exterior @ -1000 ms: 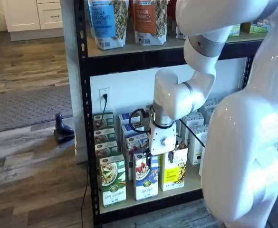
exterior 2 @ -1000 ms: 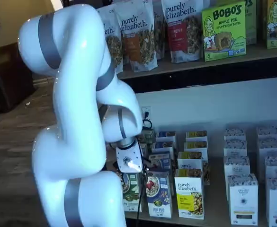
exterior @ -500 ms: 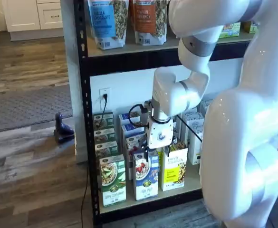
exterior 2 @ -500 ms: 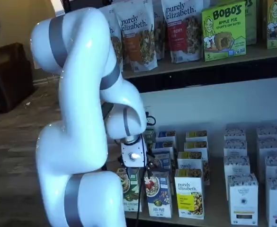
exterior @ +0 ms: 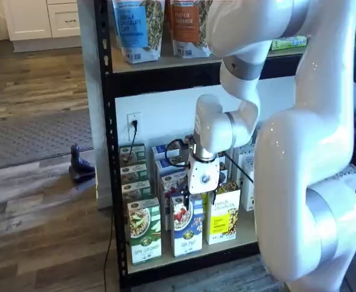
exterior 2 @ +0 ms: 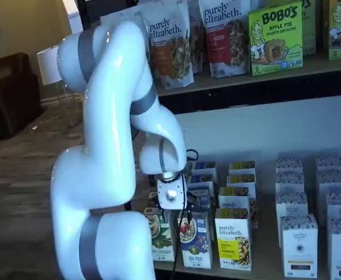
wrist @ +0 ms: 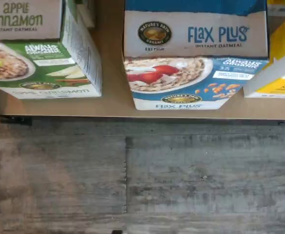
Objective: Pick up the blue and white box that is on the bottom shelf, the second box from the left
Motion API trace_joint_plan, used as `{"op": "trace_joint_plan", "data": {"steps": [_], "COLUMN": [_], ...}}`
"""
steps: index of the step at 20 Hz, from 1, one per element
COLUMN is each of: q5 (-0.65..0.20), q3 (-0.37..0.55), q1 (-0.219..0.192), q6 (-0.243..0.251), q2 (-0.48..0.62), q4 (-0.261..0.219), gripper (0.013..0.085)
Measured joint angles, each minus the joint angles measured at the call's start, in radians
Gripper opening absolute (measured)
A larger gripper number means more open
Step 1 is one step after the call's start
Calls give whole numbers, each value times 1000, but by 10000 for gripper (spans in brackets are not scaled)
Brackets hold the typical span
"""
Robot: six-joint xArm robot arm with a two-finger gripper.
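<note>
The blue and white box [exterior: 186, 228] stands upright at the front of the bottom shelf [exterior: 190, 260], between a green-and-white carton [exterior: 144, 231] and a yellow carton [exterior: 222, 216]. More boxes like it line up behind it. My gripper [exterior: 199, 198] hangs just above the box's top with its black fingers apart, open and holding nothing. The wrist view looks down on the same box [wrist: 196, 53], labelled Flax Plus, with a bowl of red berries on its face. The gripper's fingers do not show in that view. The other shelf view shows the box [exterior 2: 194, 240] below the white wrist.
White cartons [exterior 2: 298, 245] fill the right part of the shelf board. Tall pouches [exterior: 135, 27] stand on the higher board. The arm's large white links [exterior: 305, 182] cover the rack's right side. Grey wood floor [wrist: 142, 175] lies in front of the shelf's edge.
The gripper has moved a little, staying over the blue and white box. Its fingers have stayed apart.
</note>
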Motion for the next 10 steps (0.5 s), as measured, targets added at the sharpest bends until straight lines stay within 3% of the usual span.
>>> {"op": "trace_joint_plan", "data": {"steps": [10], "q5": [-36], "q3": [-113], "q1": [-24], "q6": [-49], "q2": [148], "q4": [24], "gripper": [850]}}
